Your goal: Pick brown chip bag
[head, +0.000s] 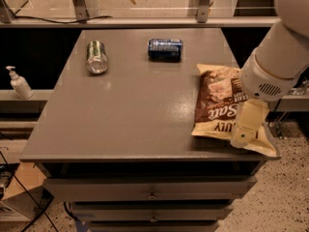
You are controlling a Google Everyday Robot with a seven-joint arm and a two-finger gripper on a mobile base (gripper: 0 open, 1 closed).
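Note:
The brown chip bag (217, 100) lies flat at the right front of the grey table (130, 115). It has a dark brown centre, cream-yellow borders and white lettering. My gripper (244, 134) is cream-coloured and hangs from the white arm (275, 62) that comes in from the upper right. It sits over the bag's right front part, near the table's front right corner, and hides that part of the bag. Whether it touches the bag does not show.
A silver can (96, 57) lies at the back left of the table and a blue can (165, 49) at the back middle. A soap dispenser (19, 83) stands on a ledge to the left. Drawers (152, 195) are below the table top.

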